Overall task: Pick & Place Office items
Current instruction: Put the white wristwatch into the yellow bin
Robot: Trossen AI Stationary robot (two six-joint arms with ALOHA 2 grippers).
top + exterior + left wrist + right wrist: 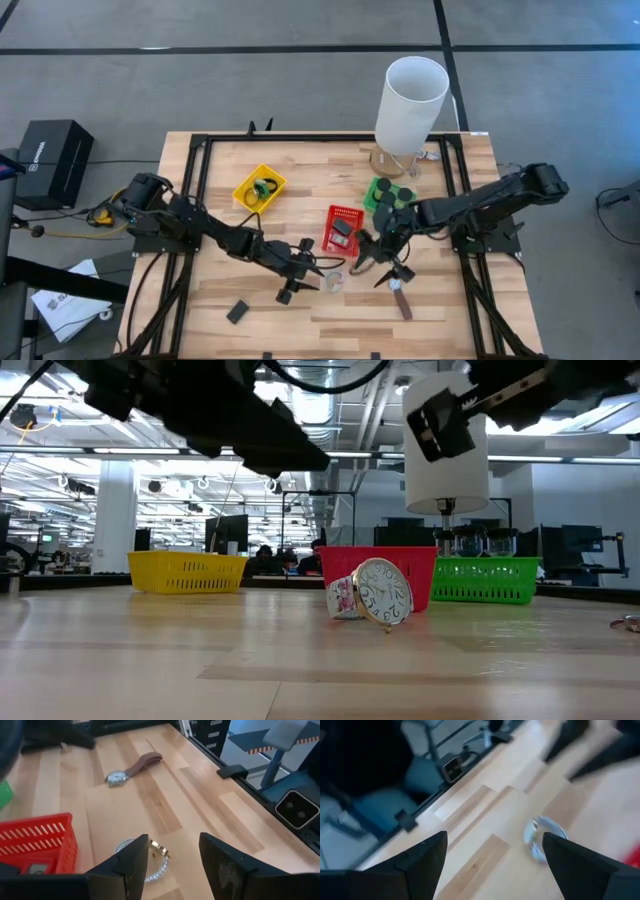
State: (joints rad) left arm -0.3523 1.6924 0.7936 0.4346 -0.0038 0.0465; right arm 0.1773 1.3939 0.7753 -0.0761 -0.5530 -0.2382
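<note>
A small watch with a gold-rimmed face and pale link band (383, 592) stands on its edge on the table, in front of the red basket (425, 560). In the high view the small watch (333, 282) lies between both grippers. My left gripper (312, 268) hovers open just left of it, and the left wrist view shows the small watch (152, 856) below my left gripper (172, 854). My right gripper (378, 268) is open to its right, above the table, and my right gripper (495, 855) has the small watch (542, 837) ahead of it. A brown-strapped watch (400, 297) lies flat nearby.
The yellow basket (259, 188) holds a green ring, the red basket (343, 228) dark items, the green basket (388, 195) black cylinders. A tall white cylinder (410, 100) stands at the far edge. A flat black rectangle (237, 311) lies near the front left.
</note>
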